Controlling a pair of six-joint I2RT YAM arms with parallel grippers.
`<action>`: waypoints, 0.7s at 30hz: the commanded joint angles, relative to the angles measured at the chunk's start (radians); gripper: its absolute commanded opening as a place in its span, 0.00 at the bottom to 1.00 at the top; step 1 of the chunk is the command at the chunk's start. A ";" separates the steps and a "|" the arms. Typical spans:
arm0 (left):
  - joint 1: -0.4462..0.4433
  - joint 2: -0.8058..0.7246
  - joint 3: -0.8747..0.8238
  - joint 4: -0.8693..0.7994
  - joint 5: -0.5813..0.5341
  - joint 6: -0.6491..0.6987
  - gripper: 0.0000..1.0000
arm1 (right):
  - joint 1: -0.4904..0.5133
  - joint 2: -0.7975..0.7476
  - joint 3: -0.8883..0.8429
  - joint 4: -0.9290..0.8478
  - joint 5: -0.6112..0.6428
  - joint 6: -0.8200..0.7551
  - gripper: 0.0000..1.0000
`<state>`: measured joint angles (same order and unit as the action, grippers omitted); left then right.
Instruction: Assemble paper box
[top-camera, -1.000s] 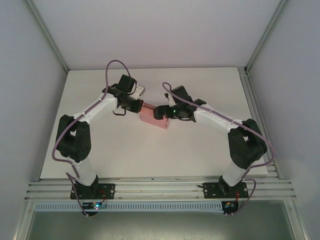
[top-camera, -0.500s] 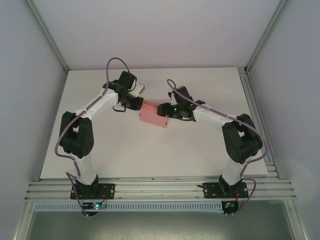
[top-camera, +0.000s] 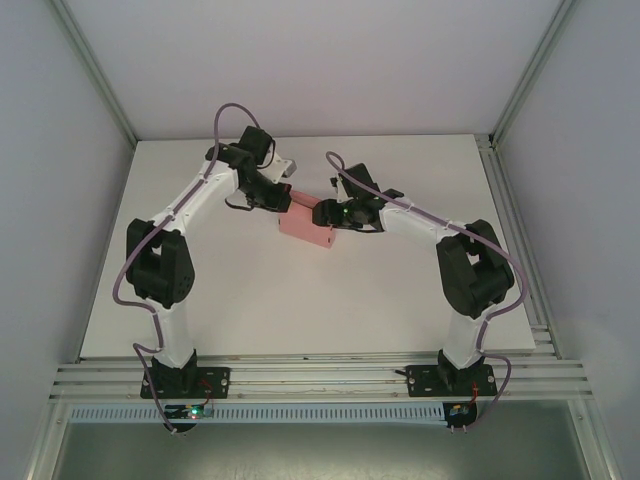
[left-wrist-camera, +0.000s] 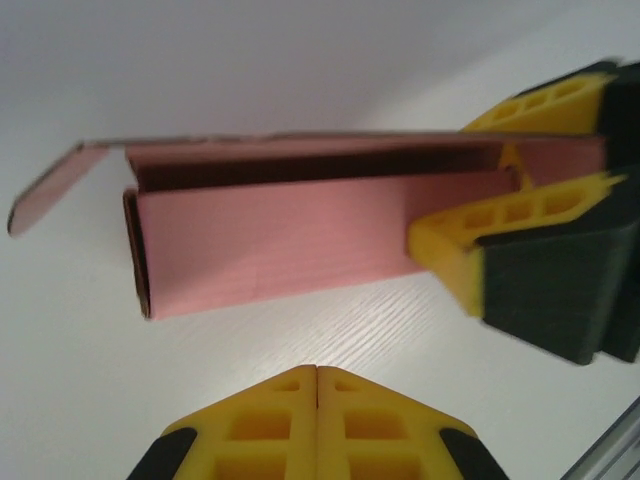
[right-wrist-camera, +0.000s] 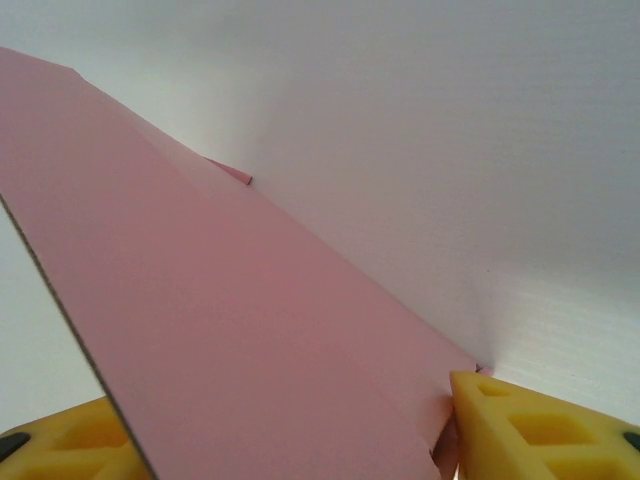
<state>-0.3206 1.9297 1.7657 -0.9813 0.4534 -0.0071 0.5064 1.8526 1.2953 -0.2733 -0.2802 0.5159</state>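
The paper box (top-camera: 305, 223) is a slim pink card box lying on the white table (top-camera: 400, 290) at mid-centre. In the left wrist view the paper box (left-wrist-camera: 300, 240) lies lengthwise, its long lid raised and an end flap sticking out at the left. My right gripper (top-camera: 325, 215) is closing on its right end; one of its yellow fingers (left-wrist-camera: 470, 255) presses the front wall. From the right wrist, the paper box (right-wrist-camera: 230, 330) fills the gap between my fingers (right-wrist-camera: 530, 430), with the right gripper (right-wrist-camera: 290, 450) closing on it. My left gripper (left-wrist-camera: 317, 372) is shut and empty, just short of the box; from above the left gripper (top-camera: 280, 197) is at the box's far left.
Aluminium frame rails (top-camera: 320, 378) run along the near edge by the arm bases. Grey walls enclose the table on three sides. Purple cables (top-camera: 230, 115) loop above both arms.
My left gripper has risen at the box's left end and moved slightly toward the far side. The right gripper has moved left and farther away with the box, which has shifted slightly the same way.
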 joint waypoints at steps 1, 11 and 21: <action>0.004 0.002 0.004 -0.090 -0.132 -0.028 0.01 | -0.005 0.054 -0.035 -0.158 0.109 -0.057 0.54; 0.085 -0.051 0.026 0.014 -0.276 0.219 0.49 | -0.006 0.080 0.004 -0.198 0.076 -0.104 0.51; 0.086 0.036 0.078 0.060 -0.072 0.448 0.44 | -0.011 0.078 0.009 -0.227 0.095 -0.108 0.49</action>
<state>-0.2337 1.9701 1.8259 -0.9623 0.3016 0.3309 0.5060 1.8664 1.3334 -0.3237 -0.2855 0.4454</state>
